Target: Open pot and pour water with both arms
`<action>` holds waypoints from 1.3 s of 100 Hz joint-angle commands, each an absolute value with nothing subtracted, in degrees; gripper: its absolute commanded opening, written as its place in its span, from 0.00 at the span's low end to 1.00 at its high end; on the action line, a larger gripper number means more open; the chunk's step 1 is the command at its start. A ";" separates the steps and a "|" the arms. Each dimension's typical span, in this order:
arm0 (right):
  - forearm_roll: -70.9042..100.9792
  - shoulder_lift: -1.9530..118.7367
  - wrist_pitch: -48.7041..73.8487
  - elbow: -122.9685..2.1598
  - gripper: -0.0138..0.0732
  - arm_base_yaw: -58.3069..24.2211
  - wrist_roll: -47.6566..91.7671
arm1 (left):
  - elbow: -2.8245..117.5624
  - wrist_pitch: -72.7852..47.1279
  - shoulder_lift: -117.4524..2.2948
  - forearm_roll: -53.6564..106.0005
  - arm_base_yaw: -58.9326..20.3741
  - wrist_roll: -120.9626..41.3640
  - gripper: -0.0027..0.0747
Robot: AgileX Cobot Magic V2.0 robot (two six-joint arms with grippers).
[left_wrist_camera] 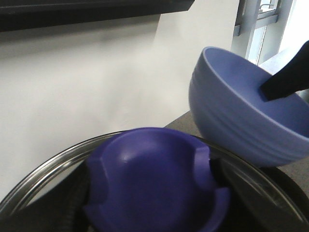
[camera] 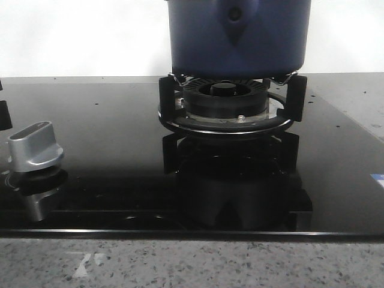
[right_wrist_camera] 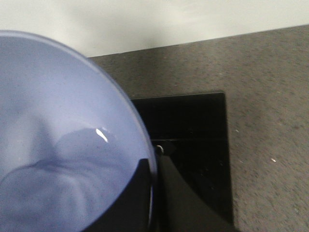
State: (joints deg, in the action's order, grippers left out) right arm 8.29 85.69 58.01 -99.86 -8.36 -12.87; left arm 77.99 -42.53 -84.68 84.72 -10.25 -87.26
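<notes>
Pot (camera: 239, 37) top cut off (front view); both grippers' fingers unseen.

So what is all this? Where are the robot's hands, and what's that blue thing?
It's a robot with two arms, each with a camera at its wrist. The front picture looks over a black stove: a blue pot sits on the burner, and a silver knob is at the left. The left arm's camera shows a glass lid with a purple handle, lifted up, so that arm seems to hold it. The right arm's camera shows its gripper pinching the rim of a light blue bowl, which seems to hold water.
</notes>
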 commanded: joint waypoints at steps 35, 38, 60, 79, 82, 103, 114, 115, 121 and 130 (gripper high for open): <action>-8.81 85.39 43.04 -101.94 0.09 -15.15 -11.74 | 79.73 -42.48 -82.36 89.77 -9.41 -86.64 0.44; -9.21 85.48 42.52 -101.94 0.09 -15.15 -11.74 | 79.73 -42.48 -82.36 89.77 -9.29 -86.64 0.44; -12.61 85.68 39.88 -101.94 0.09 -15.39 -11.74 | 79.73 -42.59 -82.36 89.62 -7.87 -86.64 0.44; -14.05 85.98 37.03 -101.94 0.09 -15.61 -11.74 | 79.73 -42.67 -82.36 89.62 -5.81 -86.64 0.44; -14.23 86.09 36.79 -101.94 0.09 -15.61 -11.74 | 79.73 -42.70 -82.36 89.62 -5.52 -86.64 0.44; -18.12 87.43 35.44 -101.94 0.10 -16.34 -11.74 | 79.73 -42.80 -82.36 89.62 -4.59 -86.64 0.44; -23.33 87.82 33.11 -101.94 0.10 -18.27 -11.74 | 79.73 -42.80 -82.36 89.62 -4.59 -86.64 0.44; -23.72 87.82 32.98 -101.94 0.10 -18.61 -11.74 | 79.73 -42.80 -82.36 89.62 -4.59 -86.64 0.44; -27.85 87.94 32.37 -101.94 0.10 -20.21 -11.74 | 79.73 -42.80 -82.36 89.62 -4.59 -86.64 0.44; -34.30 88.42 31.99 -101.94 0.10 -22.86 -11.74 | 79.73 -42.80 -82.36 89.62 -4.59 -86.64 0.44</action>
